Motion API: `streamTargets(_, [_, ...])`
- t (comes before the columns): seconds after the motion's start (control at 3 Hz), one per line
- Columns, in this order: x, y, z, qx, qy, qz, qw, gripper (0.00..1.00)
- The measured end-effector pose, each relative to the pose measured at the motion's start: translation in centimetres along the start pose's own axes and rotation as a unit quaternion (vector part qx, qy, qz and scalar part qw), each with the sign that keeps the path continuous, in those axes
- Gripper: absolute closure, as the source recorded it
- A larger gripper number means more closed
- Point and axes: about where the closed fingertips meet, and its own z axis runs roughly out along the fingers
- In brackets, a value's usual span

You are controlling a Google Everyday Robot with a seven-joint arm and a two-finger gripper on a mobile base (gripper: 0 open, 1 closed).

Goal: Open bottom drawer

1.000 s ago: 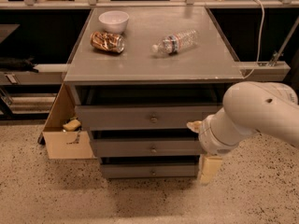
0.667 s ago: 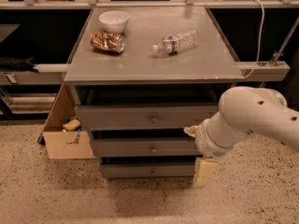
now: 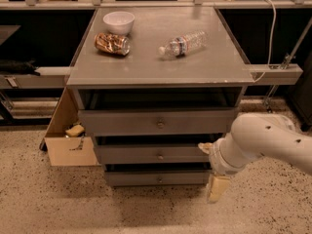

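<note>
Gripper: the cream-coloured two-finger gripper (image 3: 210, 168) on the white rounded arm (image 3: 265, 140) sits low at the right front corner of the grey cabinet (image 3: 156, 65), level with the lower two drawers.
Gripper state: spread wide and holding nothing. One cream finger (image 3: 204, 147) pokes out by the right end of the middle drawer, and the other (image 3: 217, 188) hangs down to just above the floor.
Bottom drawer: the lowest, slim grey drawer front with a small round centre knob (image 3: 158, 178) lies just left of the gripper. Its right end is next to the lower finger, but contact cannot be told. A dark gap shows above the front.
Other drawers: the middle grey drawer (image 3: 156, 155) and the wider top grey drawer (image 3: 158, 122) stack above it, each with a centre knob.
Cabinet top: a white round bowl (image 3: 119, 21) stands at the back left, with a crinkled brown drink can (image 3: 112, 43) just in front of it. A clear plastic water bottle (image 3: 183, 44) lies on its side near the middle.
Left of cabinet: an open cardboard box (image 3: 68, 145) stands on the speckled floor (image 3: 146, 211).
</note>
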Motion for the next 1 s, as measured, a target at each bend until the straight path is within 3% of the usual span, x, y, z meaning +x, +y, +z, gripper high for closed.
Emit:
streamTargets(0.33, [2.9, -0.2, 5.0, 0.007, 0.0, -0.007, 0.9999, 0.0])
streamTargets(1.0, [6.4, -0.4, 14.8, -0.017, -0.021, -0.013, 0.9995, 0.0])
